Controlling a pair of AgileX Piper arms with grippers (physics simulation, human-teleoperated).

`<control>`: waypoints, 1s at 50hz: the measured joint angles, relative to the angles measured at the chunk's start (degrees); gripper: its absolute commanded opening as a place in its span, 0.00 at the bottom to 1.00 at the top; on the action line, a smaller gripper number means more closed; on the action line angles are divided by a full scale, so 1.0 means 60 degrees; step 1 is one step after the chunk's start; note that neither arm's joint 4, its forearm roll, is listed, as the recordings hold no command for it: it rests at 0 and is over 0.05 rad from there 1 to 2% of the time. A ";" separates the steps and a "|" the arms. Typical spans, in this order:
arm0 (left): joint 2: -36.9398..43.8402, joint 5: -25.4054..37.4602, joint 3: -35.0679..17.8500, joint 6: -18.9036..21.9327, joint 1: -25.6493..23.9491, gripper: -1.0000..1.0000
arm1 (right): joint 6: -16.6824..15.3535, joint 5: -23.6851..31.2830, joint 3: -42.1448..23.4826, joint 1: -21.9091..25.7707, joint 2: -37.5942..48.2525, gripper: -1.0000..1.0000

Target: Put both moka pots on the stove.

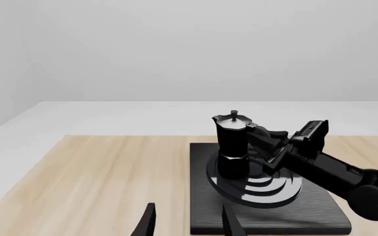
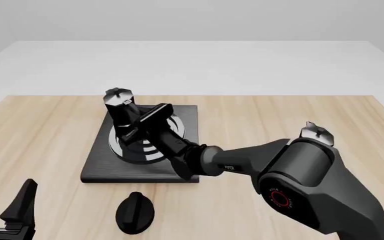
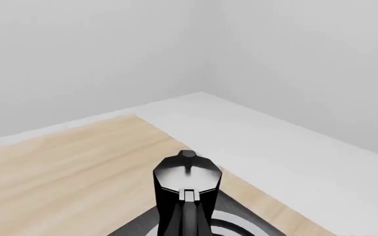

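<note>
One moka pot [image 2: 119, 111] stands upright on the ringed part of the black stove [image 2: 178, 167], toward its far left. My right arm reaches across the stove, and my right gripper [image 2: 134, 131] is shut on the pot's side handle. From the left wrist view, the same pot [image 1: 232, 147] and the right gripper [image 1: 266, 136] appear over the stove [image 1: 307, 216]. The right wrist view looks down on the pot's lid [image 3: 187, 173]. Only the lid of the second moka pot [image 2: 316, 132] shows behind my right arm's elbow. My left gripper [image 2: 4, 199] hangs open near the front left corner.
A round black knob [image 2: 134, 212] lies on the wooden table [image 2: 38, 135] just in front of the stove. The table's far edge meets a white floor.
</note>
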 measured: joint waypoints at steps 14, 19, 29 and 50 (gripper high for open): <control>0.0000 0.0000 0.0000 0.0000 0.0000 1.00 | 0.0021 0.0136 -0.0033 -0.0071 0.0102 1.00; 0.0000 0.0000 0.0000 0.0000 -0.0001 1.00 | 0.0044 0.0189 -0.0050 -0.0081 0.0120 1.00; 0.0000 0.0000 0.0000 0.0000 0.0000 1.00 | 0.0072 0.0242 -0.0027 -0.0087 0.0105 1.00; 0.0000 0.0000 0.0000 0.0000 0.0000 1.00 | -0.0016 0.0118 0.0575 -0.0093 -0.0507 1.00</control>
